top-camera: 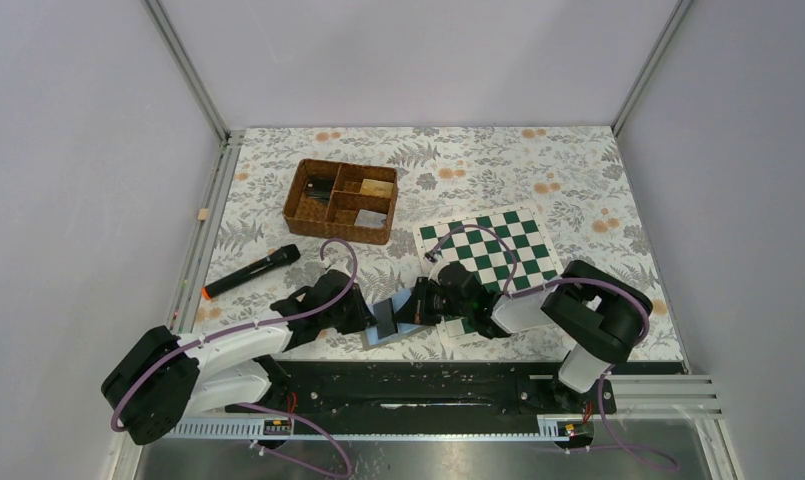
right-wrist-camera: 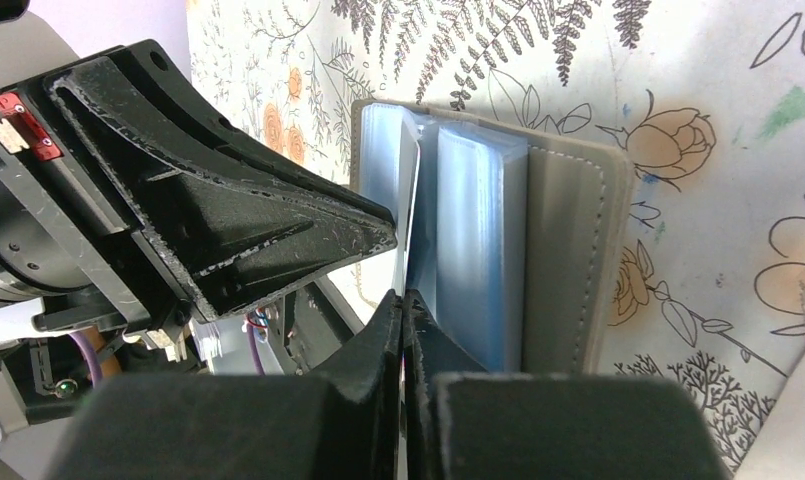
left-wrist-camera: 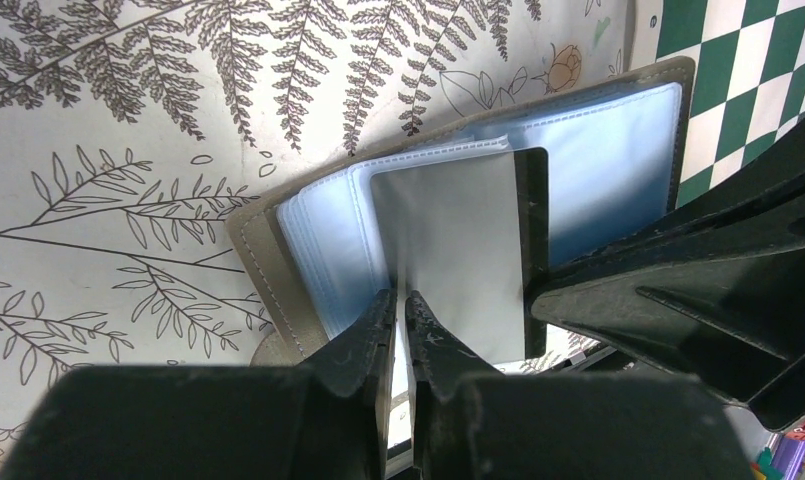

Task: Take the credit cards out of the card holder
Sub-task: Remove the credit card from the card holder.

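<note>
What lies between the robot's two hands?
The open card holder. The left hand and right hand are each closed on its inner leaves. This is clearest in the wrist views.

The left gripper (left-wrist-camera: 400, 298) and right gripper (right-wrist-camera: 402, 297) are scuffed matte-black wedges; white arm shells (top-camera: 228, 352), bottom of frame, carry looping purple cables (top-camera: 340, 247).
</note>
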Motion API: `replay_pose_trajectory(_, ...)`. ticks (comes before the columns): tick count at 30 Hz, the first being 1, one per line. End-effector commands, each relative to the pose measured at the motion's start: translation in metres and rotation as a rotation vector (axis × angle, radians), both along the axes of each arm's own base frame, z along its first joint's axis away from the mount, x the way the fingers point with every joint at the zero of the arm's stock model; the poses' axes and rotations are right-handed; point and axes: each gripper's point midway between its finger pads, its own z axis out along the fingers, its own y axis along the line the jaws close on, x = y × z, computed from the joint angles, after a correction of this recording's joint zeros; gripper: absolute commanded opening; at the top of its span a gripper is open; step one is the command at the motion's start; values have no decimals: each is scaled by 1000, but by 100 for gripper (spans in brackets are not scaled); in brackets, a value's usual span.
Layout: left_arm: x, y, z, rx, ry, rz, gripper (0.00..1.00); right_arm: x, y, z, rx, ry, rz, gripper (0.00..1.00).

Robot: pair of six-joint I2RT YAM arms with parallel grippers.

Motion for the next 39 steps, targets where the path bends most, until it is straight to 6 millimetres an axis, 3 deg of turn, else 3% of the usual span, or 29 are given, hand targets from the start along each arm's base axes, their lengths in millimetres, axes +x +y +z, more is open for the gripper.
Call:
replay_pose_trajectory(1,-14,31,-30,157,65,26,10,7,3,25,63,-66,-2,0)
replay_pose_trajectory(10,-15,33,-32,167,74,32,10,12,-13,30,42,-92,-21,0)
replay_pose_trajectory(15,-13,27,-28,130,59,20,9,11,-10,27,40,-77,-6,0)
replay_pose_trajectory(20,-12,23,-28,118,56,13,10,11,-2,26,60,-54,9,21)
replay_pose_trajectory(27,-15,20,-30,106,72,-1,9,13,1,18,46,-30,6,24)
replay_pose_trajectory(29,-15,20,-30,107,74,-2,10,13,1,16,43,-23,4,23)
replay_pose_trajectory(32,-16,22,-31,114,75,1,10,13,-1,17,46,-24,-3,3)
replay_pose_trajectory(33,-16,23,-33,119,79,4,10,13,-2,19,46,-31,-2,0)
replay_pose_trajectory(39,-17,26,-32,137,83,6,10,21,-26,39,-27,-120,-12,0)
